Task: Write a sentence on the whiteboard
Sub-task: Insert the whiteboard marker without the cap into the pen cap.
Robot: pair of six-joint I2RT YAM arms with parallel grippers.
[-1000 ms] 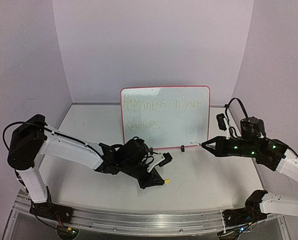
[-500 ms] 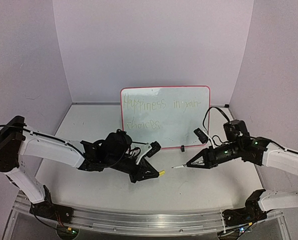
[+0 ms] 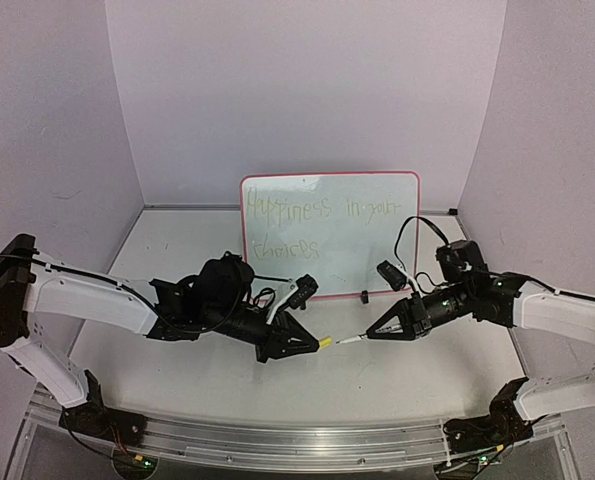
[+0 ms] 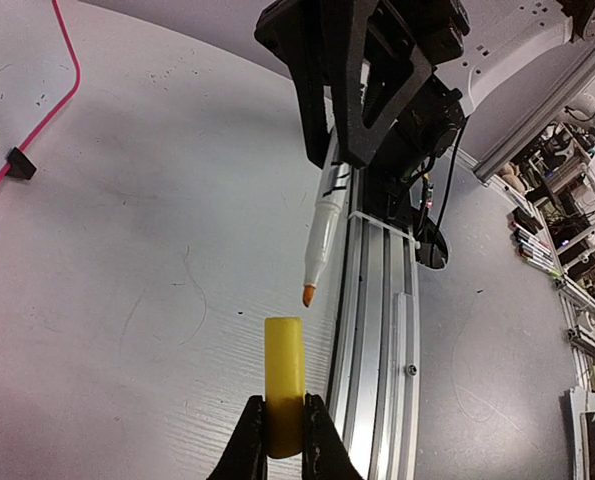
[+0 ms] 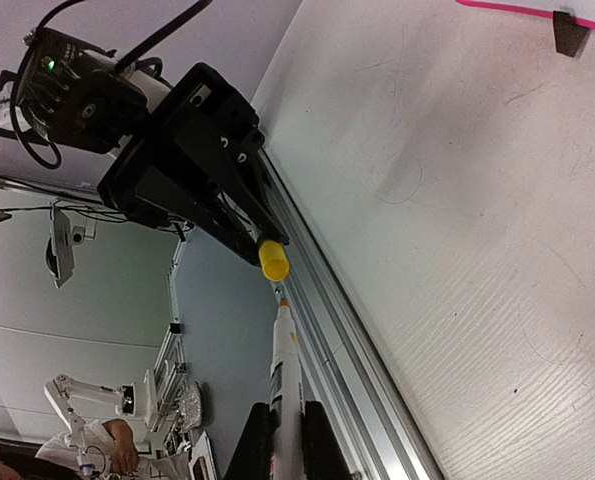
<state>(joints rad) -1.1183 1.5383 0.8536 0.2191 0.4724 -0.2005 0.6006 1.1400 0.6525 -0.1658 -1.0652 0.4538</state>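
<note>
The whiteboard point(image 3: 377, 250) stands upright at the back of the table, and the sentence point(image 3: 317, 211) shows on it as faint yellow-green writing in two lines. My left gripper point(image 3: 311, 343) is shut on a yellow marker cap point(image 3: 324, 341), seen up close as the cap point(image 4: 285, 370) between the left gripper point(image 4: 285, 412). My right gripper point(image 3: 370, 334) is shut on a white marker point(image 3: 351, 339) with an orange tip. In the right wrist view the marker point(image 5: 285, 365) points at the cap point(image 5: 273, 260), a small gap apart.
An aluminium rail point(image 3: 277, 432) runs along the table's near edge. A black clip foot point(image 3: 363, 296) holds the board's lower edge, where the pink border point(image 4: 62, 95) shows. Purple walls close in the back and both sides.
My right arm has swung from the board's lower right corner down to the table's middle with the marker. The left gripper shifted slightly back, its cap now facing the marker tip.
</note>
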